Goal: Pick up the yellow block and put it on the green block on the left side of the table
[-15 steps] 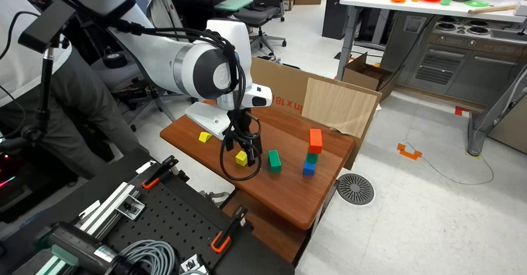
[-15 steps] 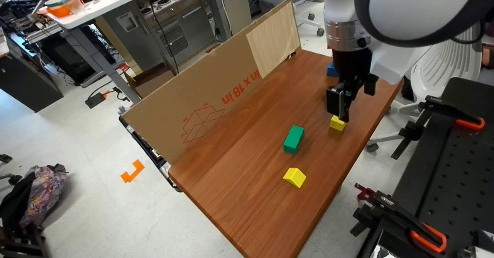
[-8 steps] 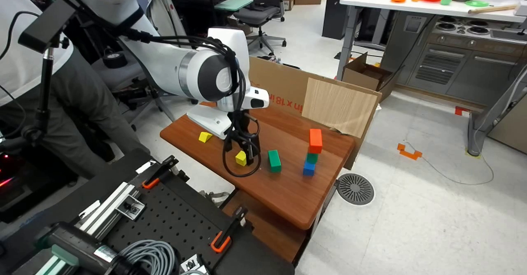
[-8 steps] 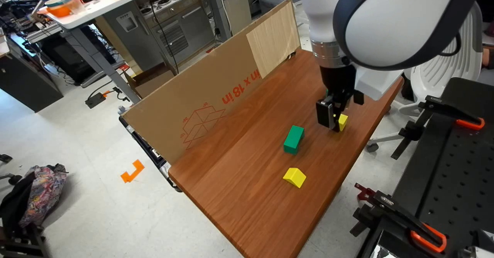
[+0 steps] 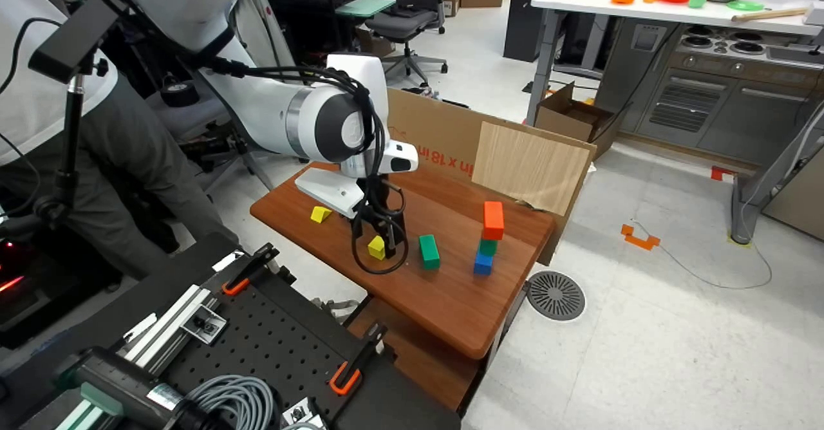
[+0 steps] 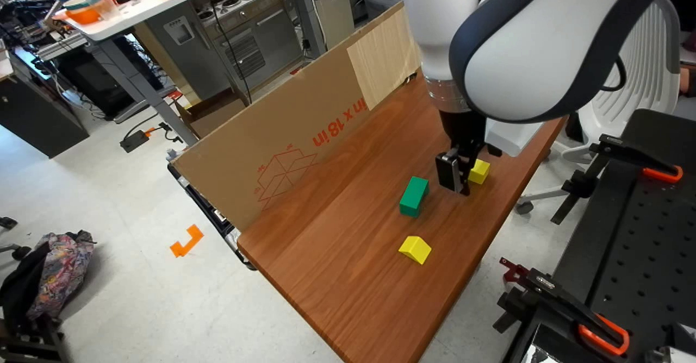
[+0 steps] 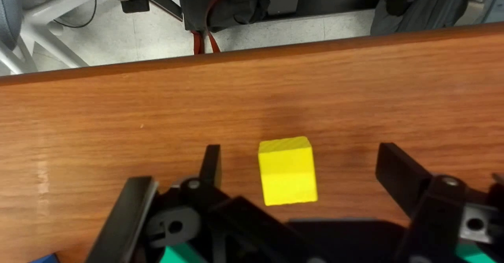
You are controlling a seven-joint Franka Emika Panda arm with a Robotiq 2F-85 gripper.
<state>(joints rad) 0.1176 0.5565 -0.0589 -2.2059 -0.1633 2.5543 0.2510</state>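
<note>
Over the wooden table, the gripper is hanging spread (grasping nothing) — the yellow block is sitting nearer one finger, whose early touch could be skewing it.

A reddish-brown wooden table stands before us; on it, a chunky yellow block sits toward one long edge; a green block and a second green block sit to one side of it, farther in; another yellow block lies toward one end, a blue block toward the other.
</note>
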